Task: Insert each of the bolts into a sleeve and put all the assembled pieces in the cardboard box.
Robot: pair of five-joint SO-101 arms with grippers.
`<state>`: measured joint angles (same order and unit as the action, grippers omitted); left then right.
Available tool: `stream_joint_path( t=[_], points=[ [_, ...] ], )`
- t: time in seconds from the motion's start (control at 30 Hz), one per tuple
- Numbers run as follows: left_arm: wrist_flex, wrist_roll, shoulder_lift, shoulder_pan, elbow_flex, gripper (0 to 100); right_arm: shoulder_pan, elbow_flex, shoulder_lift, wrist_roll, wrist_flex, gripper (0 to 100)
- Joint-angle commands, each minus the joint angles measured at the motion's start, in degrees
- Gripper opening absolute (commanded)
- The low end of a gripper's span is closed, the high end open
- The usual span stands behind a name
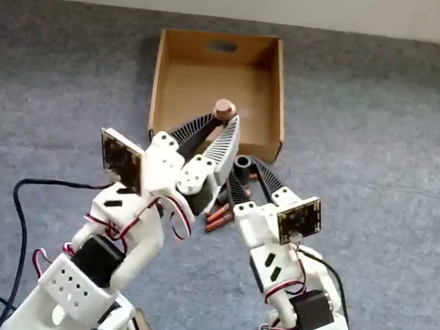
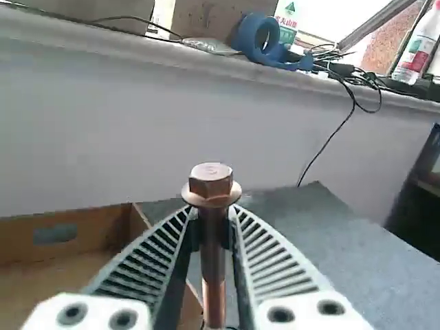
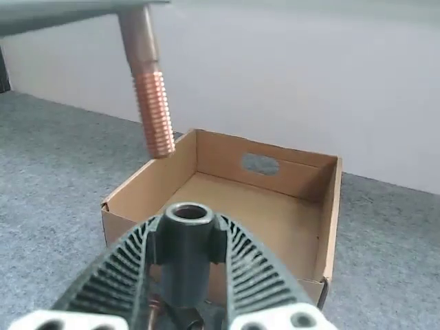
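My left gripper (image 1: 221, 127) is shut on a copper bolt (image 2: 212, 227), held upright with its hex head (image 1: 223, 108) on top, above the front wall of the cardboard box (image 1: 165, 86). My right gripper (image 1: 244, 170) is shut on a black sleeve (image 3: 187, 237), held upright with its bore facing up, just in front of the box. In the right wrist view the bolt's threaded end (image 3: 152, 110) hangs above and a little to one side of the sleeve's opening. Loose bolts (image 1: 218, 214) lie on the carpet between the arms.
The cardboard box (image 3: 323, 206) stands open with a bare floor and a hand slot in its far wall. Grey carpet (image 1: 373, 130) stretches around it. A white wall and a cluttered ledge with cables (image 2: 330, 62) stand behind.
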<state>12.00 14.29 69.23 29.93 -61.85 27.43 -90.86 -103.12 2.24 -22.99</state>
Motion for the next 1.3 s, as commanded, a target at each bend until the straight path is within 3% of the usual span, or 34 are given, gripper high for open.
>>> stream_joint_path(
  t=[0.0,0.1,0.3,0.77,1.07,1.27],
  points=[
    [-1.49,0.00,-0.22,0.66,0.48,1,0.57,0.92,-0.40,-0.26,1.45,0.6],
    [-1.49,-0.70,-0.22,0.75,0.75,1,0.57,0.92,-0.40,-0.26,1.45,0.6],
    [-1.49,-12.84,-0.31,8.22,0.40,1,0.57,0.84,-0.40,-0.26,1.45,0.6],
    [-1.76,-13.01,-0.48,4.97,-0.66,1,0.57,0.84,-0.40,-0.18,1.45,0.6],
    [-4.57,-13.01,-13.23,4.70,3.56,1,0.40,0.92,-0.40,-0.18,1.45,0.6],
    [-4.22,-13.01,-13.76,4.26,3.65,1,0.40,0.92,-0.40,-0.18,1.45,0.6]
  ],
)
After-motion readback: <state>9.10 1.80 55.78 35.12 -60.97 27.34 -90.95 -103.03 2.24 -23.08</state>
